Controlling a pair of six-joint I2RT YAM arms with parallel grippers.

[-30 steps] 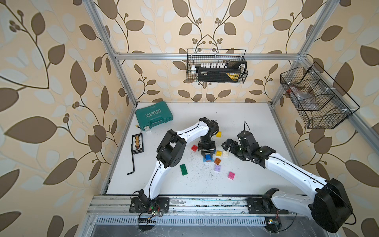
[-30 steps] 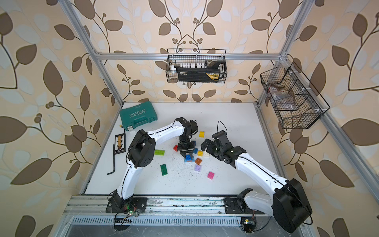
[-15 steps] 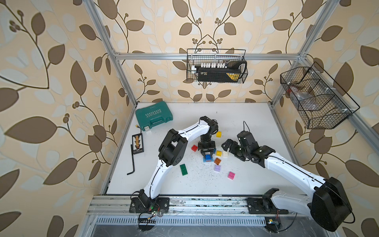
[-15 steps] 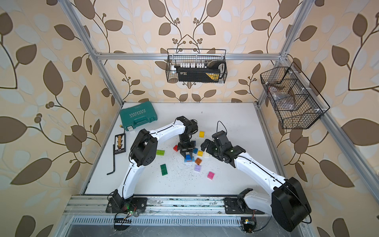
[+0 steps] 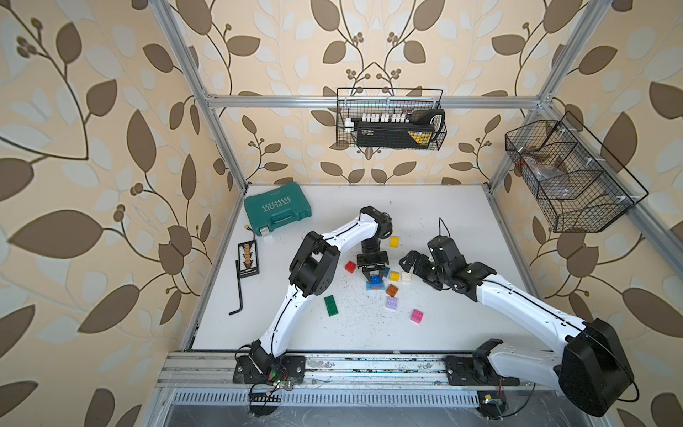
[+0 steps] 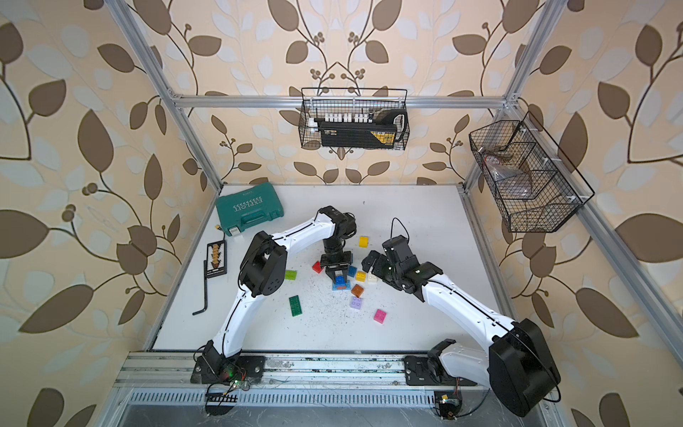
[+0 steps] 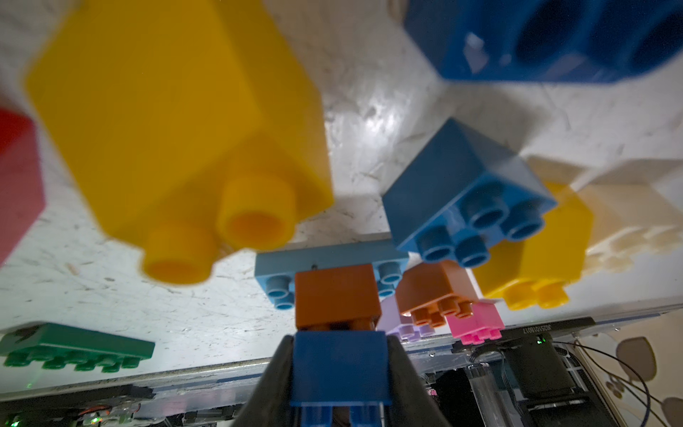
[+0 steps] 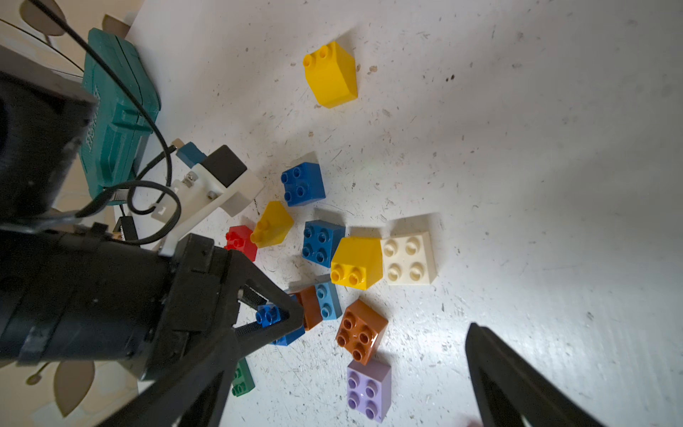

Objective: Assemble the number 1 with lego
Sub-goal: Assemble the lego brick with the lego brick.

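Bright light, blurred yellow brick (image 7: 177,122)

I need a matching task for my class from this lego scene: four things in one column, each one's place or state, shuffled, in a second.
A left end effector
B right end effector
C pink brick
D teal case

1 by the table's far left corner
2 open, empty
3 shut on a blue brick
4 loose, towards the front rail

Pairs: A-3, B-2, C-4, D-1
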